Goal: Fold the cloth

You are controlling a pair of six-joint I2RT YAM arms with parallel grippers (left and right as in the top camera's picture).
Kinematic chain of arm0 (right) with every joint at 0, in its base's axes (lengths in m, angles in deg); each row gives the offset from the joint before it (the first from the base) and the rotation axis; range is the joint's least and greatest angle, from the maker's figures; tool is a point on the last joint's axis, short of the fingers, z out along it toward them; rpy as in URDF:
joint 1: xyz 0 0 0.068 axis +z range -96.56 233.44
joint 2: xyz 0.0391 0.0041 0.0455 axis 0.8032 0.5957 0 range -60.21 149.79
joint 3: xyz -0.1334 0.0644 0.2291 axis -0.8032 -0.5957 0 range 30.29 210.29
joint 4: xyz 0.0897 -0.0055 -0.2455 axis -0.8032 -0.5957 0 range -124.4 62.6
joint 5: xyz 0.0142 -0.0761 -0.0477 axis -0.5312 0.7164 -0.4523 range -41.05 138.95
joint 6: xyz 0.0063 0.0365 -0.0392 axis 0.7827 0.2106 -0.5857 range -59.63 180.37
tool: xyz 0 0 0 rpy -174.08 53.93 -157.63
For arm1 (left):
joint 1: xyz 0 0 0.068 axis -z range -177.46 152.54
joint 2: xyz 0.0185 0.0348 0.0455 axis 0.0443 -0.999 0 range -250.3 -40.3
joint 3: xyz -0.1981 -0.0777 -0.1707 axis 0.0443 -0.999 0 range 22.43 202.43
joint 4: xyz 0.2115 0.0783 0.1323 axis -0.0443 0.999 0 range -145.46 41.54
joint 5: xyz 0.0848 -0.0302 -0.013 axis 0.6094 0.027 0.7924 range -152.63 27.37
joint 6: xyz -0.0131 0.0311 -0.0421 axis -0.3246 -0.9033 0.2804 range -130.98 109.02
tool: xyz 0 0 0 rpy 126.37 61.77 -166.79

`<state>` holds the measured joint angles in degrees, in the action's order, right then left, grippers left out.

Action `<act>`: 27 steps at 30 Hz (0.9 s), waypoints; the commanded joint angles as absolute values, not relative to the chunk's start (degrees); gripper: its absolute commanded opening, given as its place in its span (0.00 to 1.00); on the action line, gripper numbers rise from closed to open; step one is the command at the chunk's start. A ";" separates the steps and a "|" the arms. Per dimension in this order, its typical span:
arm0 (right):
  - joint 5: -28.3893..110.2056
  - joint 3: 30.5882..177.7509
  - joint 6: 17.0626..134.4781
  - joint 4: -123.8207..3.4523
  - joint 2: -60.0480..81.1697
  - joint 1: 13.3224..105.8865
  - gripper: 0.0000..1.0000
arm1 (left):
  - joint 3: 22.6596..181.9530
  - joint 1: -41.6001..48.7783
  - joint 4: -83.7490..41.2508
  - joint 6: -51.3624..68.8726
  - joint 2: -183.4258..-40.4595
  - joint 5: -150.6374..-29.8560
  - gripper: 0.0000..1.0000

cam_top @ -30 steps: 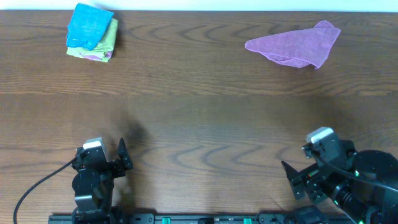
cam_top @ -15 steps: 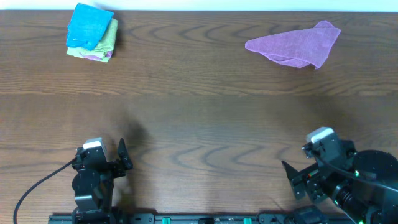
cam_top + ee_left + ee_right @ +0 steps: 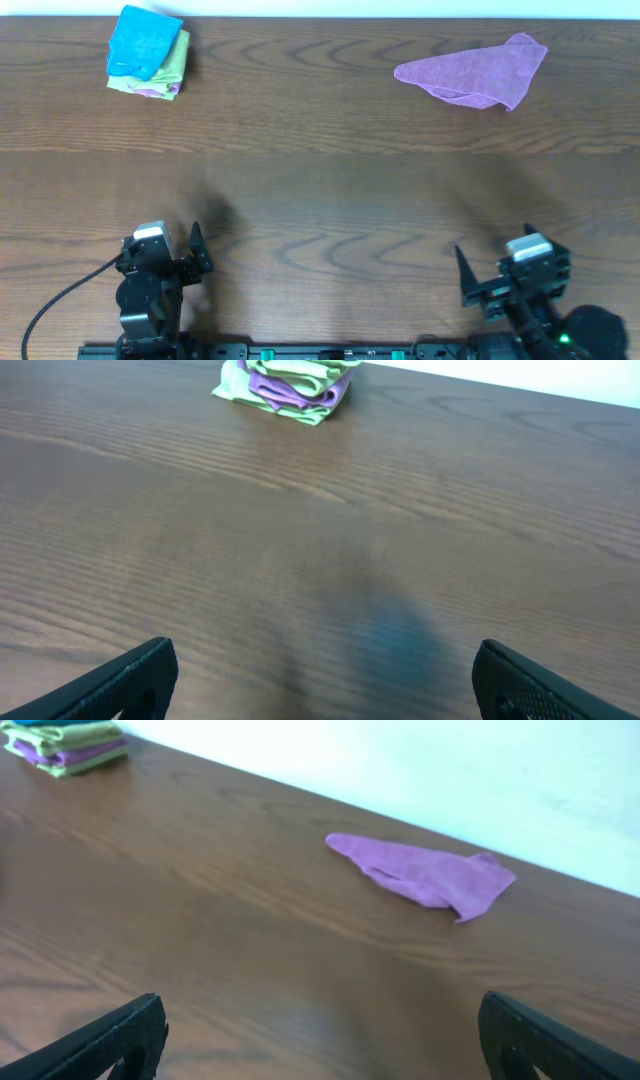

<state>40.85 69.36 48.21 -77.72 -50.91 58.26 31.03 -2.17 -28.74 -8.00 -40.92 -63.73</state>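
Note:
A crumpled purple cloth (image 3: 475, 74) lies at the far right of the wooden table (image 3: 330, 190); it also shows in the right wrist view (image 3: 425, 873). My left gripper (image 3: 190, 262) sits open and empty at the near left edge, its fingers wide apart in the left wrist view (image 3: 325, 680). My right gripper (image 3: 495, 275) sits open and empty at the near right edge, far from the cloth, its fingers wide apart in the right wrist view (image 3: 325, 1035).
A stack of folded cloths, blue on top of green and purple (image 3: 148, 52), lies at the far left corner; it also shows in the left wrist view (image 3: 290, 385) and the right wrist view (image 3: 65, 745). A black cable (image 3: 55, 300) runs off the left arm.
My right arm has swung back and straightened at the near right edge, with its gripper now pointing at the table's far side. The left arm and the cloths have not moved.

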 commanded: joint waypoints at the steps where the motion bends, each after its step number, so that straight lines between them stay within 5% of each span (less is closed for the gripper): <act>1: 38.95 63.00 48.08 -76.41 -56.00 57.69 0.99 | 30.00 -1.93 -28.69 -8.24 -40.55 -63.34 0.95; 27: 39.04 40.82 48.08 -74.77 -59.89 57.69 0.99 | 30.00 -1.93 -28.69 -8.24 -40.55 -63.34 0.95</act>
<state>39.54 41.52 48.21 -74.90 -59.48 58.15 31.03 -2.17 -28.71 -8.00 -40.92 -63.71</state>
